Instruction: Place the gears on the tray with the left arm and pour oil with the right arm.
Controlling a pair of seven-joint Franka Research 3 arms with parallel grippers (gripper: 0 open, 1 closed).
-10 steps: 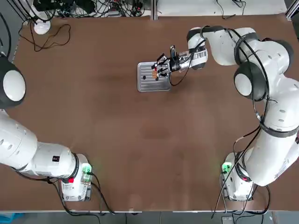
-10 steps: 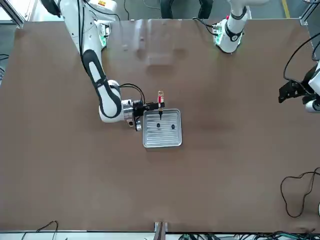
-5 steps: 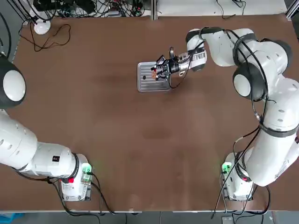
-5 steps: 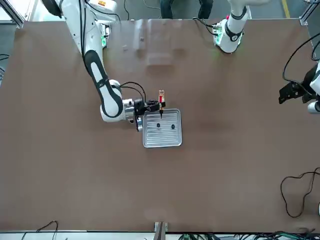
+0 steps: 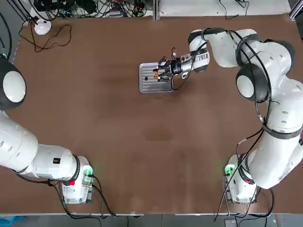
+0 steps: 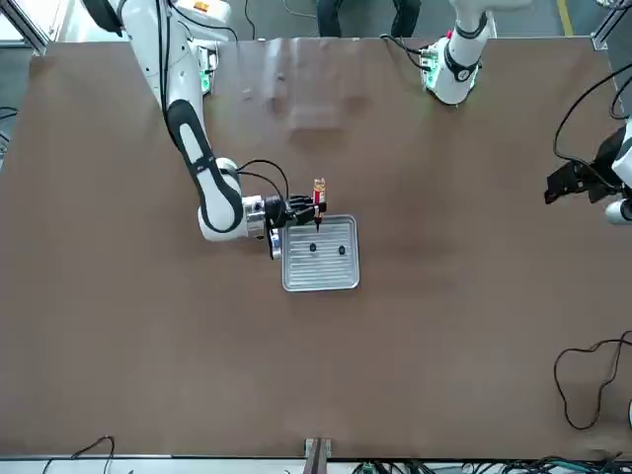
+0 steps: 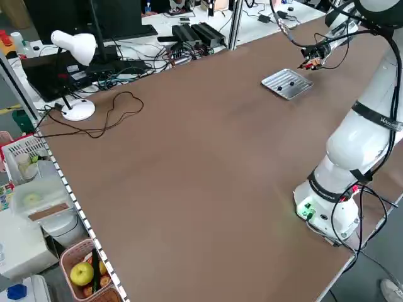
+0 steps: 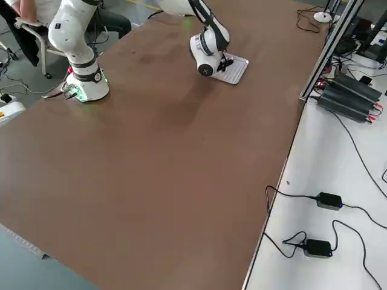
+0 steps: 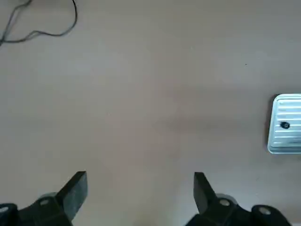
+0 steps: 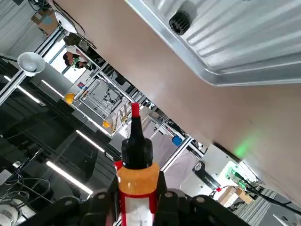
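Plainly at the pouring stage, judging by the layout: see the two tiny dark round gears (image 6: pixel 314 248) lying flat on the small square ribbed silver-grey metal tray (image 5: pixel 144 87), side by side.

Note the right arm (image 5: pixel 222 47) reaching in level from 3 o'clock of the tray, right jaws clamped tight on the slim red oil bottle with pale label and dark nozzle (image 6: pixel 318 194). Read the bottle's long axis as lying across the jaws, not along them, with the nozzle end tipped toward the tray.

Place the bottle over the tray's 3 o'clock side in the overhead view, close above one gear (image 10: pixel 180 21) yet apart from it. Expect the coming move to hinge on rolling the wrist so the nozzle drops further over that gear, then on shifting toward 9 o'clock for the second one.

Leave the left arm (image 5: pixel 19 142) out of it: parked well off toward 9 o'clock of the tray, left jaws spread wide and empty over bare brown worktop (image 9: pixel 141 94).
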